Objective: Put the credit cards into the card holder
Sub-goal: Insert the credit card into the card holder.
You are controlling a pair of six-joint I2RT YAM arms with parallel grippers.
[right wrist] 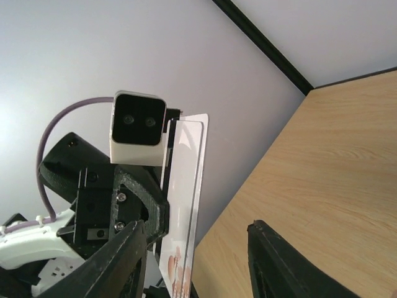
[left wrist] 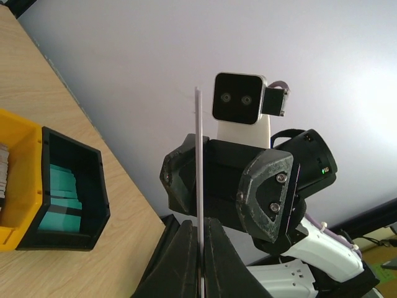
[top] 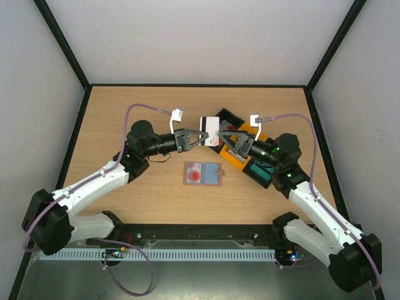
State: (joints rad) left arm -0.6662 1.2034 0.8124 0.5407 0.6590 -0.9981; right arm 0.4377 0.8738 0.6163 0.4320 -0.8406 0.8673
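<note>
card holder (top: 203,174) unobstructed, trays (top: 232,160) beneath right pincer (top: 223,139)

— Table (top: 125,112)?
— Wood grain, matt, smooth.
— Card (right wrist: 186,205)?
— Thin white plastic with a slight sheen.
— Black tray (left wrist: 99,186), yellow tray (left wrist: 25,180)?
— Hard plastic, both smooth and dull.
— Holder (top: 203,173)?
— Reddish-brown, leather-like, with little shine.
— Left gripper (top: 201,138)?
— Black plastic, matt and faintly grainy, with metal screws.

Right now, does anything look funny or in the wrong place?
One thing: a credit card is up in the air, pinched on its edge in the left pincer, not yet in the card holder lying flat on the table. The right pincer gapes open beside it. Nothing looks spilled or broken.
</note>
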